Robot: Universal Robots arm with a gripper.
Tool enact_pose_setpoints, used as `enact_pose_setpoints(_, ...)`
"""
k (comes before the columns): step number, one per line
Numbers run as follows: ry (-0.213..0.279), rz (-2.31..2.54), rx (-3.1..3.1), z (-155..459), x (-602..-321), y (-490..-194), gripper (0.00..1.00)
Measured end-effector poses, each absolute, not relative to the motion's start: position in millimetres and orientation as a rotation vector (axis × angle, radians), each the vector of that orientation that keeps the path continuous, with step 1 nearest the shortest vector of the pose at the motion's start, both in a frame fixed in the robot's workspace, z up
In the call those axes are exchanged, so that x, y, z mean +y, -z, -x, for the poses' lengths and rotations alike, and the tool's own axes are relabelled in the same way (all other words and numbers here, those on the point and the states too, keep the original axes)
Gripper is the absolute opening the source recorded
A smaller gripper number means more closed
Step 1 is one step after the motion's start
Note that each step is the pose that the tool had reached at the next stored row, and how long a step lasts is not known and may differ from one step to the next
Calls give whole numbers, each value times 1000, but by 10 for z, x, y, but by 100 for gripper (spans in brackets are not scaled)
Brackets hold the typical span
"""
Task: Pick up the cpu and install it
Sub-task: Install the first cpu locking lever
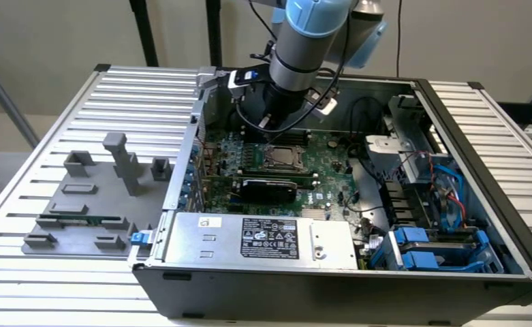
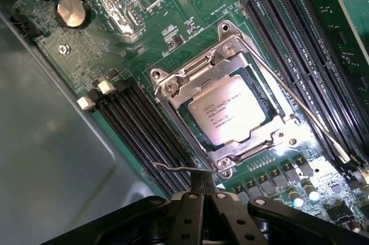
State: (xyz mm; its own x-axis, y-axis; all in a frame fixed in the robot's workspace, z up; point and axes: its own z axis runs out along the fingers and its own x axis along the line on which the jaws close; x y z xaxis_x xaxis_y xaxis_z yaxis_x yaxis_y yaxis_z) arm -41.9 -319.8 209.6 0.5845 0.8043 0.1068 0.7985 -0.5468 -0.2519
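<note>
Silver cpu (image 2: 226,117) in socket frame (image 2: 171,85) | gripper (image 2: 203,183) closed, just abv

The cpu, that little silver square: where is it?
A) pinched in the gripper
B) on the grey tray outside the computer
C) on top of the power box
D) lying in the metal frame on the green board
D: the cpu lies flat inside the metal frame on the green board.
</note>
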Motion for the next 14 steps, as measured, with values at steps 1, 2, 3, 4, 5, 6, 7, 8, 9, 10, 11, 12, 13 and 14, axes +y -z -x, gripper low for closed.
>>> enact_pose_setpoints(1,-31,2546,-1315,418,-3198,-2091,11)
enact_pose_setpoints(2,-30,2549,-1310,417,-3198,-2085,11)
enact_pose_setpoints(3,-30,2552,-1304,417,-3198,-2080,11)
enact_pose_setpoints(4,-29,2556,-1297,415,-3197,-2075,11)
enact_pose_setpoints(5,-28,2560,-1290,412,-3197,-2070,11)
enact_pose_setpoints(6,-26,2563,-1282,408,-3195,-2066,11)
enact_pose_setpoints(7,-25,2567,-1275,405,-3194,-2062,11)
enact_pose_setpoints(8,-24,2570,-1268,402,-3192,-2058,11)
enact_pose_setpoints(9,-24,2573,-1263,399,-3192,-2055,11)
enact_pose_setpoints(10,-23,2575,-1258,396,-3190,-2052,11)
enact_pose_setpoints(11,-22,2577,-1254,391,-3189,-2049,11)
enact_pose_setpoints(12,-22,2579,-1250,386,-3187,-2046,11)
enact_pose_setpoints(13,-21,2582,-1246,379,-3187,-2044,11)
enact_pose_setpoints(14,-21,2584,-1242,370,-3186,-2041,11)
